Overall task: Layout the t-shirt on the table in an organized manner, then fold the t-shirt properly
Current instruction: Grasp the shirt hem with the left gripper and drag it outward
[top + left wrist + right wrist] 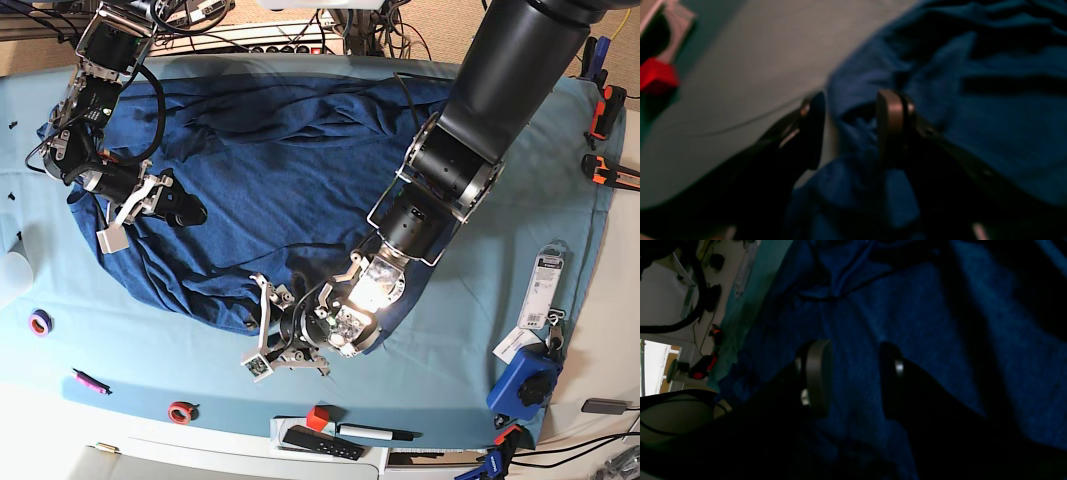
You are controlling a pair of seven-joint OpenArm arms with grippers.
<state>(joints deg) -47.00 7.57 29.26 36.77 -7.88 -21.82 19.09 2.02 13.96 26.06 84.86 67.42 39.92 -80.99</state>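
The dark blue t-shirt lies spread and wrinkled over the far half of the teal table. My left gripper sits at the shirt's near edge. In the left wrist view this gripper is open, with a rumpled fold of the t-shirt lying loose between the fingers and bare table to the left. My right gripper hovers over the shirt's left part. The right wrist view shows it open above flat blue t-shirt fabric, holding nothing.
Along the near edge lie a red block, a black remote, a pen, two tape rolls and a pink marker. A blue device and a packaged tag sit right. Clamps grip the right rim.
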